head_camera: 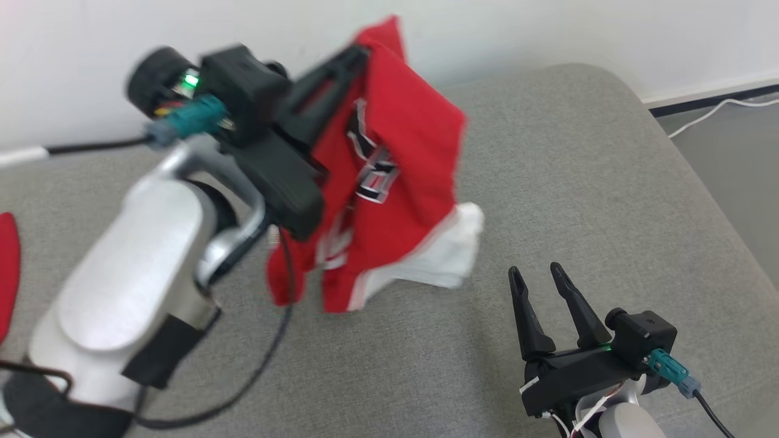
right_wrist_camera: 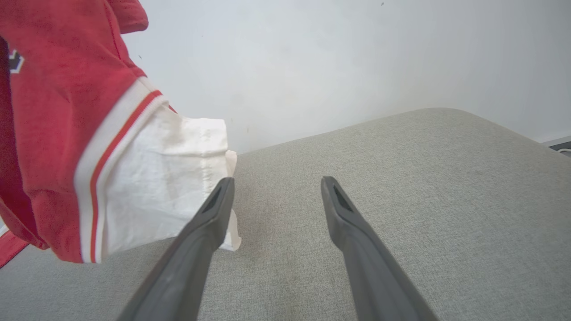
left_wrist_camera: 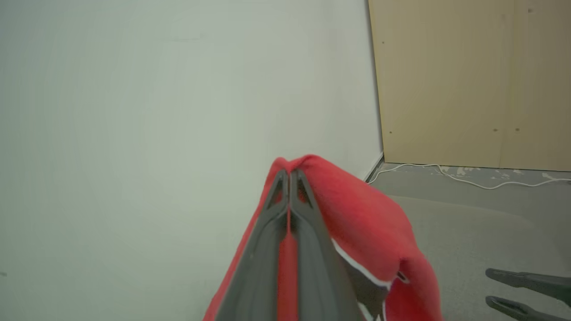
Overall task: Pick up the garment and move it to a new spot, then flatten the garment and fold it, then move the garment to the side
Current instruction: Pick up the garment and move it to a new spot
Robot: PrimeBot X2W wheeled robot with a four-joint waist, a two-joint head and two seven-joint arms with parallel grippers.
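Head view. I have the left gripper (head_camera: 358,58), at 11 o'clock, clenched on the top edge of the red garment (head_camera: 401,152), which hangs from it at about 12 o'clock over the grey cushion (head_camera: 578,182). The garment's white lower part dangles toward 5 o'clock; I cannot tell whether it touches the cushion. The right gripper (head_camera: 537,272), at 4 o'clock, is released, its fingers spread and empty, near the white part but apart from it.

Right wrist view. The right gripper (right_wrist_camera: 277,180) holds its fingers (right_wrist_camera: 348,223) spread wide from six o'clock over the grey bench (right_wrist_camera: 424,187). At nine o'clock hangs the red garment (right_wrist_camera: 58,111), its white cuff (right_wrist_camera: 165,178) by one fingertip.
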